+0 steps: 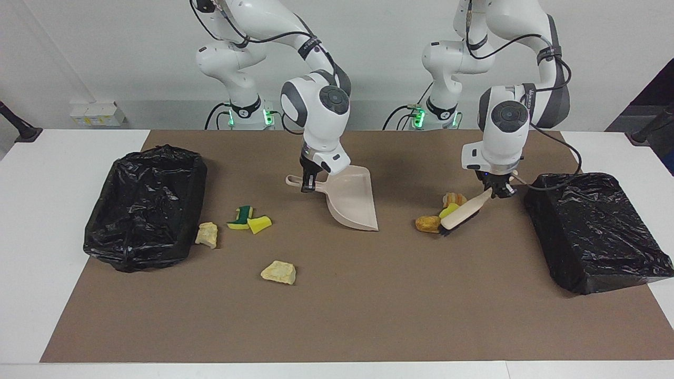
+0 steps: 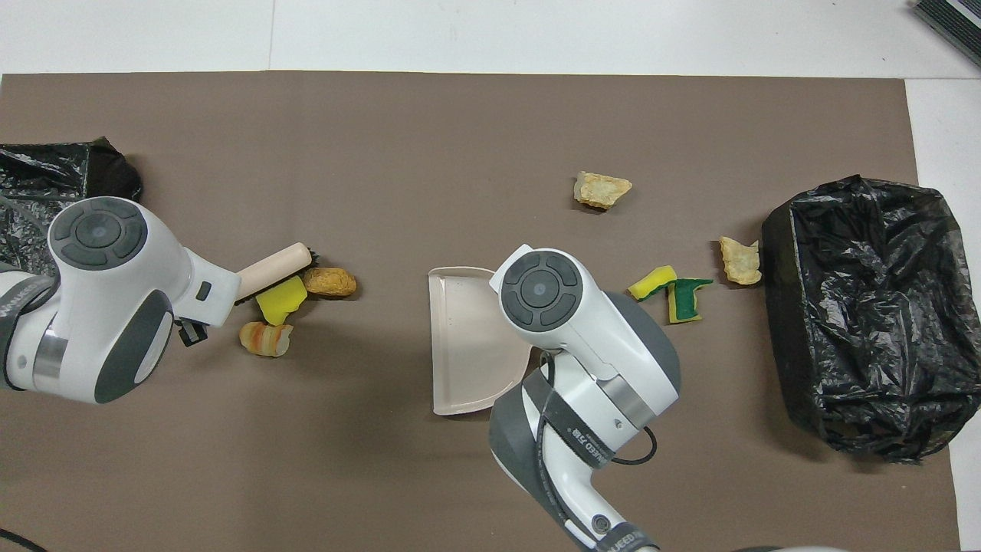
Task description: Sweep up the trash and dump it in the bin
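My left gripper is shut on the handle of the beige hand brush, whose bristles rest on the mat against three scraps: a yellow sponge chunk, an orange bread-like piece and an orange-brown piece. My right gripper is shut on the handle of the beige dustpan, whose mouth faces those scraps. Toward the right arm's end lie a green-and-yellow sponge, a yellow chunk and two pale lumps. In the overhead view the brush touches the yellow sponge chunk.
A bin lined with a black bag stands at the right arm's end of the brown mat, next to one pale lump. A second black-bagged bin stands at the left arm's end, close to the left arm.
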Controlling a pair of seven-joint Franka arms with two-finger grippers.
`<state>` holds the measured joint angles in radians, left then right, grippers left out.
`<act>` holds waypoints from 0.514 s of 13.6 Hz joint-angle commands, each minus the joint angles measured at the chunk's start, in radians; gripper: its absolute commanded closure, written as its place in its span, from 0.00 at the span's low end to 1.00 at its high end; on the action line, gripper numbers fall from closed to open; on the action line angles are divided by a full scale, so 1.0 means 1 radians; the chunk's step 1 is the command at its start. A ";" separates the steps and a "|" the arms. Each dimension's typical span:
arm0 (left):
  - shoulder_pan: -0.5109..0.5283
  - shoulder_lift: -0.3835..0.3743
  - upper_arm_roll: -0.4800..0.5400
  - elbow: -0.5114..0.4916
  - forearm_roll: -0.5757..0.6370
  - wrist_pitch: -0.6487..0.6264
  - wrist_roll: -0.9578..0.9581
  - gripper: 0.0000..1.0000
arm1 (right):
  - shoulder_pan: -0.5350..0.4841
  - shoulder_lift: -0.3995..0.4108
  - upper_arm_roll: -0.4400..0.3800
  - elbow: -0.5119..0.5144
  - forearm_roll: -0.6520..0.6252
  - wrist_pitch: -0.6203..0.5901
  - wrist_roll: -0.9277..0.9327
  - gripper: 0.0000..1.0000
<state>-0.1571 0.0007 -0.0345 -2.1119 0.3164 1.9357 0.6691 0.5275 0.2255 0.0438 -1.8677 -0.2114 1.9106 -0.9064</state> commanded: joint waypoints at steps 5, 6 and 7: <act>-0.013 -0.189 0.013 -0.166 -0.043 -0.109 -0.547 1.00 | -0.004 -0.005 0.005 -0.011 -0.020 0.004 0.018 1.00; -0.009 -0.212 0.015 -0.206 -0.063 -0.106 -0.654 1.00 | -0.004 -0.005 0.005 -0.011 -0.020 0.002 0.018 1.00; -0.006 -0.223 0.015 -0.230 -0.065 -0.106 -0.745 1.00 | -0.004 -0.005 0.005 -0.011 -0.022 0.001 0.018 1.00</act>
<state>-0.1632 -0.1471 -0.0289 -2.2459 0.2729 1.8104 0.0806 0.5275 0.2255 0.0438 -1.8677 -0.2115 1.9106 -0.9064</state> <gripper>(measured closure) 0.744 0.674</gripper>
